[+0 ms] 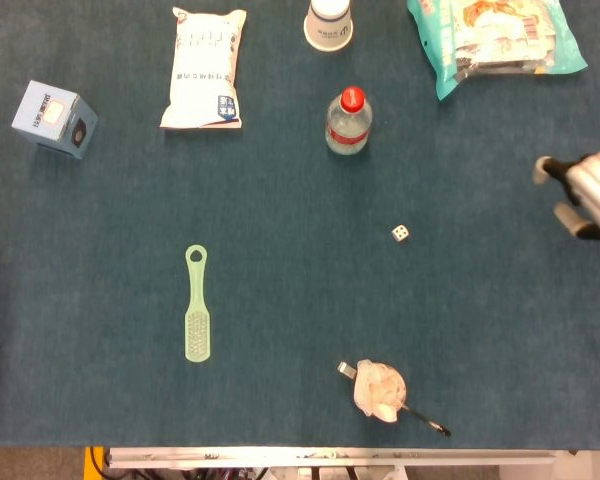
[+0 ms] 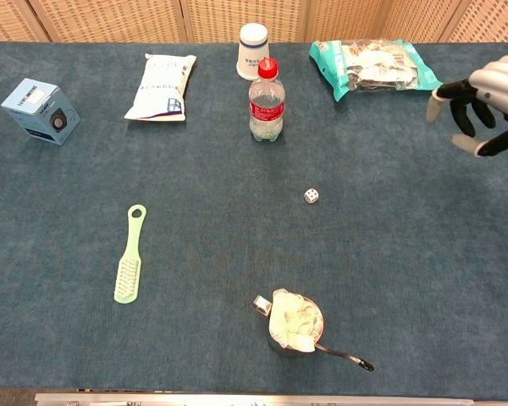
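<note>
My right hand point(image 1: 585, 190) point(image 2: 483, 106) reaches in over the right edge of the table with its fingers apart and nothing in it. It hovers to the right of the small white die point(image 1: 401, 233) point(image 2: 311, 195) and below the teal snack bag point(image 1: 492, 36) point(image 2: 372, 66). My left hand shows in neither view. A clear bottle with a red cap point(image 1: 348, 121) point(image 2: 267, 100) stands at centre back.
A white cup point(image 1: 329, 22) point(image 2: 253, 49), a white pouch point(image 1: 205, 68) point(image 2: 161, 86) and a blue box point(image 1: 53, 119) point(image 2: 40, 111) lie at the back and left. A green brush point(image 1: 196, 305) point(image 2: 129, 255) lies mid-left. A small metal pot stuffed with crumpled paper point(image 1: 381, 391) point(image 2: 295, 322) sits near the front edge.
</note>
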You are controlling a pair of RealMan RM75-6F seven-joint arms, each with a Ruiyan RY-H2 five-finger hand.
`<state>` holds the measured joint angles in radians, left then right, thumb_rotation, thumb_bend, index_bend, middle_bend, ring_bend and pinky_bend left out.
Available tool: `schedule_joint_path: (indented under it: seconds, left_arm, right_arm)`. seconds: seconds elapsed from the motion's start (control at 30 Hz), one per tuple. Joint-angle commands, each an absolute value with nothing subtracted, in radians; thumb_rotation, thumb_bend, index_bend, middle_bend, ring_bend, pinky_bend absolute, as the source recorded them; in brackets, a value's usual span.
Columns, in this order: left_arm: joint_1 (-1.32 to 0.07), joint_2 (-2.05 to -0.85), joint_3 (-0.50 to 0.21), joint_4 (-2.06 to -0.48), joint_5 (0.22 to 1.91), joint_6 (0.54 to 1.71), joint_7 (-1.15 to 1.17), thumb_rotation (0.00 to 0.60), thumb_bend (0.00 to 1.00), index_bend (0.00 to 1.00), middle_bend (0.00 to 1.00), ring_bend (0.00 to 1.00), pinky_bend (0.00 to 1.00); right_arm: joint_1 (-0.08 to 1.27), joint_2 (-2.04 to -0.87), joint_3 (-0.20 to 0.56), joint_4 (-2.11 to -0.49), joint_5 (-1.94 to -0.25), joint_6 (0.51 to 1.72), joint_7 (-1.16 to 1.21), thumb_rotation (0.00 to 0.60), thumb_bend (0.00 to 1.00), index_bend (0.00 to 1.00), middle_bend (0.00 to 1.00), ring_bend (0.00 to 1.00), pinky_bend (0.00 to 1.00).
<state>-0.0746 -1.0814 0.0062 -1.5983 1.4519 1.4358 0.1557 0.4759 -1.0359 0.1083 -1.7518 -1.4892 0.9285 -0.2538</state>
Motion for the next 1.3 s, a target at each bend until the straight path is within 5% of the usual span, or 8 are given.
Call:
schedule_joint_path:
  seconds: [0.03, 0.27, 0.33, 1.3]
  left_arm:
    - [-0.075, -1.078, 0.004, -1.596, 1.455, 1.437, 0.146, 0.6, 0.0, 0.44, 0.37, 0.3, 0.56]
    - [-0.075, -1.079, -0.003, -1.588, 1.442, 1.432, 0.143, 0.6, 0.0, 0.44, 0.37, 0.3, 0.56]
    - [-0.074, -1.081, -0.002, -1.584, 1.44, 1.429, 0.147, 0.6, 0.0, 0.44, 0.37, 0.3, 0.56]
    - [-0.052, -1.093, 0.025, -1.479, 1.412, 1.382, 0.104, 0.6, 0.0, 0.44, 0.37, 0.3, 0.56]
  right_arm:
    - [0.555, -1.054, 0.131, -1.754, -1.425, 0.836, -0.339, 0.6, 0.55, 0.38, 0.77, 0.74, 0.87]
    - [0.662, -1.078, 0.136, -1.764, -1.318, 0.71, -0.46, 0.6, 0.95, 0.38, 0.9, 0.86, 0.96]
    - [0.687, -1.082, 0.135, -1.77, -1.286, 0.682, -0.478, 0.6, 1.0, 0.38, 0.94, 0.89, 0.98]
    - [0.881, -1.236, 0.047, -1.723, -1.114, 0.624, -0.518, 0.6, 1.0, 0.38, 1.0, 0.95, 1.0]
